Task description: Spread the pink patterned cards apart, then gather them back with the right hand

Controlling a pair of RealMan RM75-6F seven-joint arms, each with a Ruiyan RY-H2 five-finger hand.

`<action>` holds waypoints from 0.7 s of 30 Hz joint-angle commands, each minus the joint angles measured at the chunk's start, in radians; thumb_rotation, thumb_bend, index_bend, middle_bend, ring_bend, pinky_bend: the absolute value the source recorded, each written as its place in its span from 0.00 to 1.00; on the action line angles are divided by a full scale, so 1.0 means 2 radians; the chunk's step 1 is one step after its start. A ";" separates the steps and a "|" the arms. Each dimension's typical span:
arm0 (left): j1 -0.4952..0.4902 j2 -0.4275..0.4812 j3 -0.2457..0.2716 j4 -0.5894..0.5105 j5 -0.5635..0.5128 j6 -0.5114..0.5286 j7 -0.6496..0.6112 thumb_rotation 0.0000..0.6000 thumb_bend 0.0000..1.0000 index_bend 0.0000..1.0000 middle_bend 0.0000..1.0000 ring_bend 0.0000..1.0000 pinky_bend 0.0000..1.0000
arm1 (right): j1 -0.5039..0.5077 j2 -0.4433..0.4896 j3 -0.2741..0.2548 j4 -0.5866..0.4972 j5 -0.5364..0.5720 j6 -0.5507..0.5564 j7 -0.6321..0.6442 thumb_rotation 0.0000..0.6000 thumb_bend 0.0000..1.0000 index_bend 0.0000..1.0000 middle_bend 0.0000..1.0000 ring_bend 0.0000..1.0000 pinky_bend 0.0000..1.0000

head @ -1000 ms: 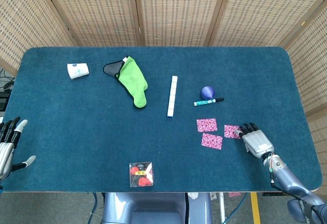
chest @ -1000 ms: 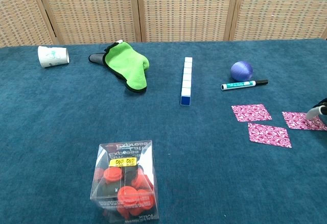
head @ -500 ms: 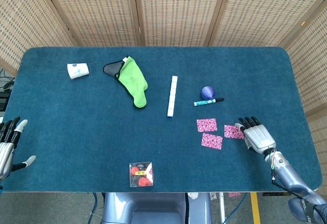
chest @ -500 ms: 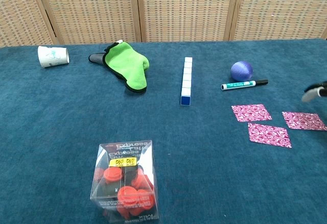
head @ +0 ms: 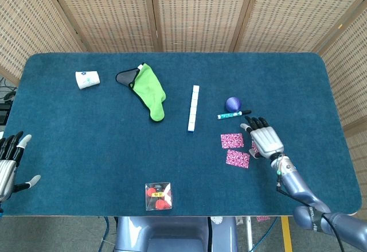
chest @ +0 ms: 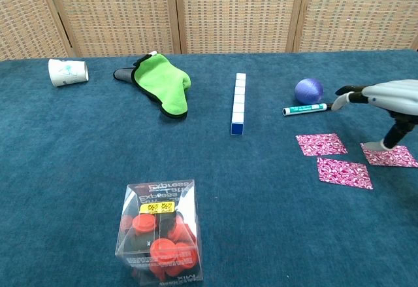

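Observation:
Three pink patterned cards lie apart on the blue table at the right. The chest view shows the far left card [chest: 321,144], the near card [chest: 344,172] and the right card [chest: 390,156]. From the head view I see the far card [head: 232,140] and the near card [head: 238,158]; the third is mostly hidden under my right hand [head: 265,138]. That hand [chest: 390,99] hovers flat with fingers spread, holding nothing, and its thumb tip reaches down to the right card's left edge. My left hand [head: 8,163] rests open at the table's left edge.
A purple ball [head: 233,104] and a marker [head: 234,115] lie just beyond the cards. A row of white blocks [head: 193,108] runs down the middle. A green cloth [head: 150,91] and a paper cup [head: 88,79] sit far left. A clear box of red pieces [head: 157,196] stands near the front edge.
My right hand has lifted off the right card and moved left and away from me, so it now hovers over the cards. The cards and my left hand have stayed put.

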 commanded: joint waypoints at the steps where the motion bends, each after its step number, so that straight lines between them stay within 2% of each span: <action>1: 0.000 0.001 0.000 0.000 0.000 -0.001 -0.001 1.00 0.00 0.00 0.00 0.00 0.00 | 0.013 -0.024 0.008 0.018 0.026 -0.013 -0.024 1.00 0.34 0.21 0.00 0.00 0.06; 9: -0.001 0.002 0.000 -0.001 -0.002 -0.004 -0.003 1.00 0.00 0.00 0.00 0.00 0.00 | 0.024 -0.053 0.012 0.042 0.051 -0.015 -0.044 1.00 0.34 0.24 0.00 0.00 0.06; 21: -0.001 0.002 0.000 -0.002 -0.001 -0.003 -0.001 1.00 0.00 0.00 0.00 0.00 0.00 | 0.034 -0.067 0.014 0.044 0.074 -0.020 -0.059 1.00 0.34 0.27 0.00 0.00 0.06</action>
